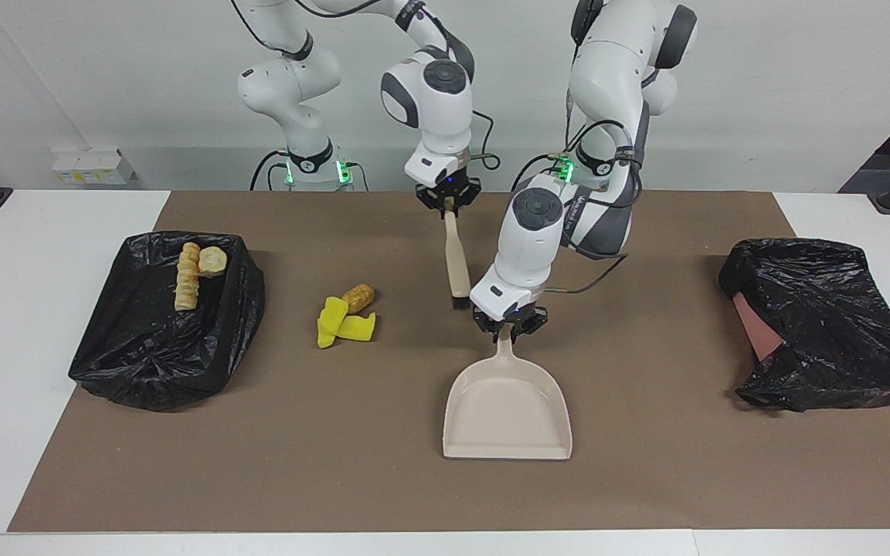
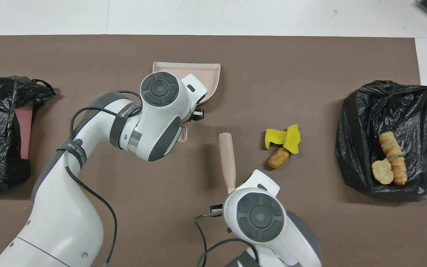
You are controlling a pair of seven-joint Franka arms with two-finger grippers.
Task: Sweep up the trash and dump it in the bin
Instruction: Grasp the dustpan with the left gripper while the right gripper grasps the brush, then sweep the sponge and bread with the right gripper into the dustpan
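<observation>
Already some of the trash sits in the bin (image 1: 167, 324) at the right arm's end of the table: two or three pastries (image 1: 196, 272) lie on its black liner. What is left is a small heap on the mat (image 1: 646, 479), a brown roll (image 1: 358, 297) touching two yellow sponge pieces (image 1: 343, 324), between that bin and the dustpan (image 1: 507, 413) and a little nearer the robots than the pan. The left gripper (image 1: 510, 328) is clamped on the dustpan's handle, and the pan looks to lie flat on the mat with its open lip turned away from the robots, not toward the heap. The right gripper (image 1: 448, 202) is closed on the top of the brush (image 1: 456, 262), which sticks out forward, away from the robots, with its bristles down at or just above the mat, beside the left gripper and well apart from the heap. A second black-lined bin (image 1: 823, 324) stands at the left arm's end, and nothing shows inside it. I judge the job about half done: the pan has to be brought round to the heap, the three pieces swept in, and the load tipped into a bin.
</observation>
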